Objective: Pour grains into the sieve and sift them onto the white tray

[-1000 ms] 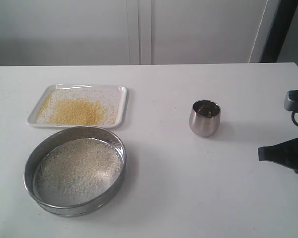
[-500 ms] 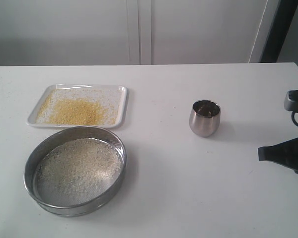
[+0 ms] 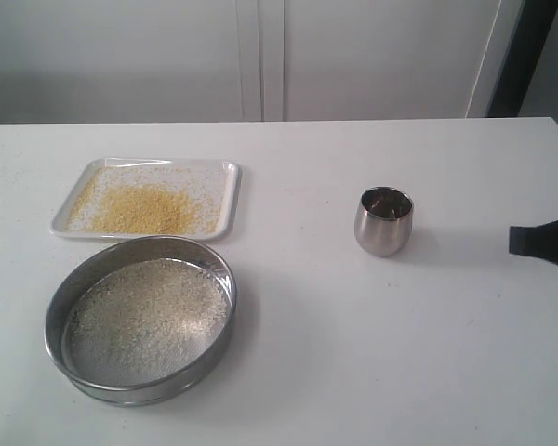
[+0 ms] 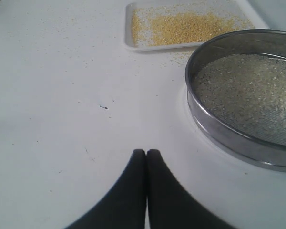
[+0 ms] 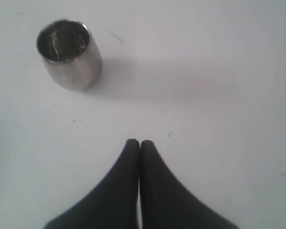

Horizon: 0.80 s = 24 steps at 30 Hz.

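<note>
The round steel sieve (image 3: 140, 319) (image 4: 245, 98) rests on the table at the front left, its mesh covered with pale off-white grains (image 3: 147, 316). Just behind it lies the white tray (image 3: 225, 223) (image 4: 129, 28) carrying golden-yellow grains (image 3: 149, 209) (image 4: 190, 26). My left gripper (image 4: 146, 151) is shut on nothing, hovering over bare table beside the sieve; it is out of the exterior view. My right gripper (image 5: 139, 142) is shut and empty, with the cup some way off. Only its dark tip (image 3: 542, 241) shows at the right edge of the exterior view.
A small rounded steel cup (image 3: 384, 221) (image 5: 69, 51) stands upright on the table right of centre, apparently empty. Stray grains lie scattered on the white table (image 3: 353, 353) around the tray. A white wall with cabinet panels runs behind the table's far edge.
The right arm has drawn back and up toward the right edge of the exterior view; its grey wrist part no longer shows. Sieve, tray and cup have not moved.
</note>
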Available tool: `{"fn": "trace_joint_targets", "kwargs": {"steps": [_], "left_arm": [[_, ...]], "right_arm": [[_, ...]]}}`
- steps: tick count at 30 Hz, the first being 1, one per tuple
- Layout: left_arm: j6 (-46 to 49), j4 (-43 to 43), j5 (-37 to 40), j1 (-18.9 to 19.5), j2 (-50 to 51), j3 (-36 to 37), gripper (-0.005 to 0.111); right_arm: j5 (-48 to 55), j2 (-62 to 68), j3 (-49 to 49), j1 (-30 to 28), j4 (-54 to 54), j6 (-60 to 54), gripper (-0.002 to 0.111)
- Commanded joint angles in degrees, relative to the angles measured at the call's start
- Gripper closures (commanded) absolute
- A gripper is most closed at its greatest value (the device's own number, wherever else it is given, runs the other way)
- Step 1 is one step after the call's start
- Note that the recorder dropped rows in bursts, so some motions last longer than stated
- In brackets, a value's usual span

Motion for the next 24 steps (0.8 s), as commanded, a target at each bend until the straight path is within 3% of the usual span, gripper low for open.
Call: {"fn": "trace_joint_targets", "kwargs": {"steps": [1,12,24], "left_arm": [[-0.3,0.0,-0.3,0.1,-0.2,0.3,0.107],[-0.3,0.0,-0.3,0.1,-0.2,0.3,0.107],[-0.3,0.0,-0.3,0.1,-0.2,0.3,0.107]], "right_arm": [[-0.2,-7.1,0.3,-0.2,-0.6,0.0,0.108],[5.3,-21.5,0.3,-0.2,-0.6,-3.7,0.108],[8.9,-24.1,0.3,-0.2,-0.8,-6.4,0.108]]}}
